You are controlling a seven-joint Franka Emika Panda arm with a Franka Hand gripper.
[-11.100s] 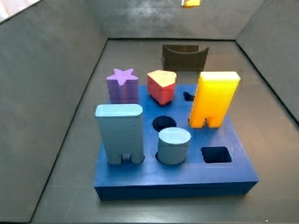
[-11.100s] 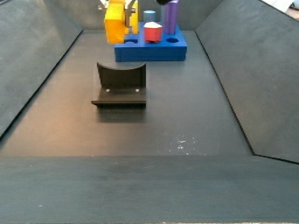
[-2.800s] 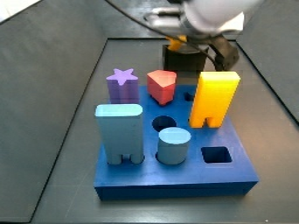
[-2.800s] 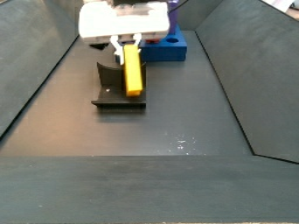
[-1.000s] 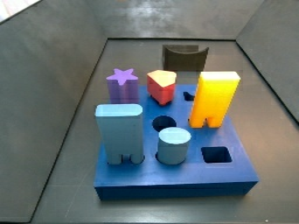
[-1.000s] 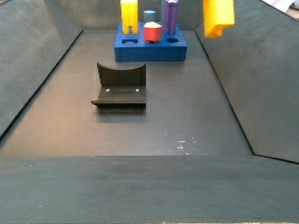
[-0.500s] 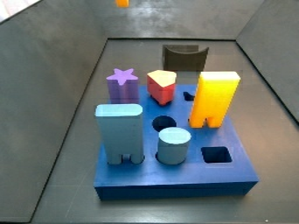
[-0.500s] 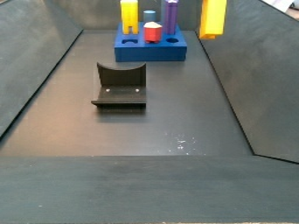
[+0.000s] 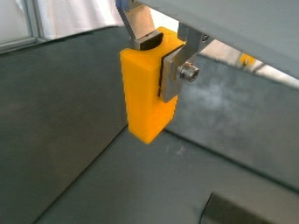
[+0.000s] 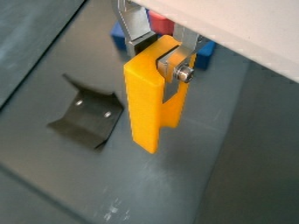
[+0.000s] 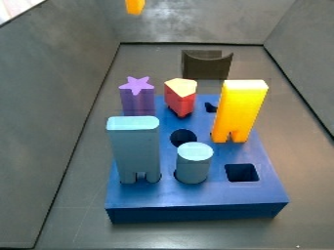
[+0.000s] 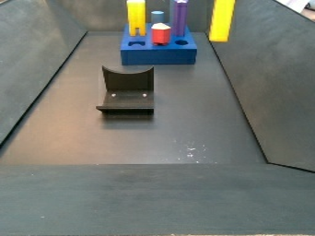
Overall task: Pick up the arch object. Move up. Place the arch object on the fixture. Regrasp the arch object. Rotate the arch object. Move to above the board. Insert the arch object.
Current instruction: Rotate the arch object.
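My gripper (image 9: 158, 52) is shut on the arch object (image 9: 146, 96), a slim orange-yellow block that hangs lengthwise from the fingers (image 9: 176, 70), high above the floor. It also shows in a wrist view (image 10: 146, 105), with the notch away from the pads. In a side view only the arch object's lower end (image 11: 135, 6) shows at the top edge. In a side view it (image 12: 222, 20) hangs upright near the right wall. The gripper is out of frame in both side views. The dark fixture (image 12: 127, 89) stands empty on the floor. The blue board (image 11: 196, 195) lies beyond it.
On the board stand a light blue arch block (image 11: 133, 146), a blue cylinder (image 11: 193, 161), a purple star (image 11: 136, 95), a red piece (image 11: 181, 96) and a big yellow block (image 11: 239, 109). Three holes (image 11: 241, 173) (image 11: 183, 137) are open. Grey walls slope around the floor.
The gripper has lifted the arch object off the fixture and carried it high up. In the last second it turned upright, drifted slightly sideways and came into a side view's top edge.
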